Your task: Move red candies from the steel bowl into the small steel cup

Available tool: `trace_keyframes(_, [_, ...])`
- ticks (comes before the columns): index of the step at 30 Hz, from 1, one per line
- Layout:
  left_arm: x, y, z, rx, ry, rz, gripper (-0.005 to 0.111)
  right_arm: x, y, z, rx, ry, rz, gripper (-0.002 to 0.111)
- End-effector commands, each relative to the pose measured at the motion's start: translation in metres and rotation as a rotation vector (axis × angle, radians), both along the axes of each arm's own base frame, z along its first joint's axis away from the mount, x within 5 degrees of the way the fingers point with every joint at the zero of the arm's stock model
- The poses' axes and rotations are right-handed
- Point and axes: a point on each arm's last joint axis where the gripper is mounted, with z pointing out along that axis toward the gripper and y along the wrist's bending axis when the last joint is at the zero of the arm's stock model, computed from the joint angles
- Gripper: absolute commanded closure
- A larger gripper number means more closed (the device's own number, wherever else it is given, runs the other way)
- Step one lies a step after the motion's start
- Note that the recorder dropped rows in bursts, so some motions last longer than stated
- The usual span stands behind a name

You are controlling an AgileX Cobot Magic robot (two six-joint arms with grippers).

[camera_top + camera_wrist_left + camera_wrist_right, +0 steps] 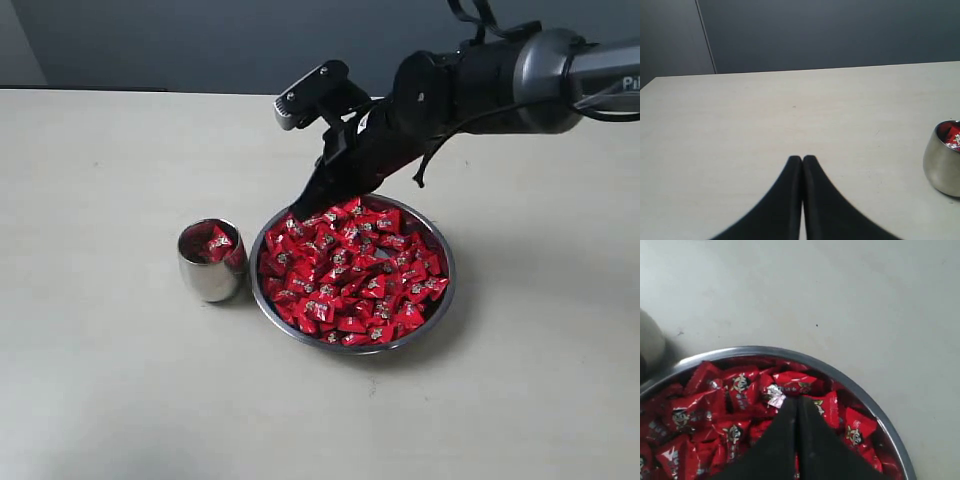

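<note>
Exterior view first, Ben: name the biggest thing and work down.

Ana, the pale matte table (pixel 100 400) fills the frame. Next is the dark right arm (pixel 480 85), reaching in from the upper right. Then comes the steel bowl (pixel 447 272), wide, shallow, shiny and thin-rimmed. It sits just right of centre, heaped with the red candies (pixel 350 270). The small steel cup (pixel 208 278), rounded and mirror-bright, stands just beside the bowl on its left. Whether the two touch I cannot tell. A few candies lie inside the cup.

And the grippers?

The right gripper (pixel 302 210) has its black tapered fingers pressed together, with the tips above the candies at the pile's upper-left edge. The right wrist view shows nothing between them. A crumpled silvery wrapper end (pixel 774 396) lies just beside the tips. The left gripper (pixel 802 159), out of the exterior frame, is likewise pressed together above bare table, with the cup near.

How will a candy handle?

Light, I judge. Each is a small pillow shape in slick, crinkly foil, probably firm inside, so it likely slides off its neighbours and off smooth fingers. I'd spread the jaws and pinch across the plump middle, not the flat wrapper fin. The cup looks light and narrow-mouthed, so a nudge could tip it.
</note>
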Motion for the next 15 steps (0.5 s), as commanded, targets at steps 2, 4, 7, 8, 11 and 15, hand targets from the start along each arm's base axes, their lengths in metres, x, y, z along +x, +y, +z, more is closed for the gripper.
trace_keyframes(2, [0.0, 0.0, -0.001, -0.004, -0.003, 0.001, 0.106, 0.003, -0.001, -0.01, -0.015, 0.032, 0.003, 0.109])
trace_keyframes(4, [0.0, 0.0, -0.001, -0.004, -0.003, 0.001, 0.106, 0.003, 0.0, -0.017, -0.024, 0.043, 0.006, 0.109])
trace_keyframes(7, [0.0, 0.0, -0.001, -0.004, -0.003, 0.001, 0.106, 0.004, 0.002, -0.024, -0.021, 0.055, 0.001, 0.109])
trace_keyframes(8, [0.0, 0.0, -0.001, -0.004, -0.003, 0.001, 0.106, 0.004, 0.002, -0.026, -0.015, 0.06, -0.001, 0.109])
trace_keyframes(11, [0.0, 0.0, -0.001, -0.004, -0.003, 0.001, 0.106, 0.004, 0.004, -0.028, -0.003, 0.066, 0.015, 0.109])
trace_keyframes(15, [0.0, 0.0, -0.001, -0.004, -0.003, 0.001, 0.106, 0.004, 0.006, -0.026, 0.016, 0.056, 0.009, 0.109])
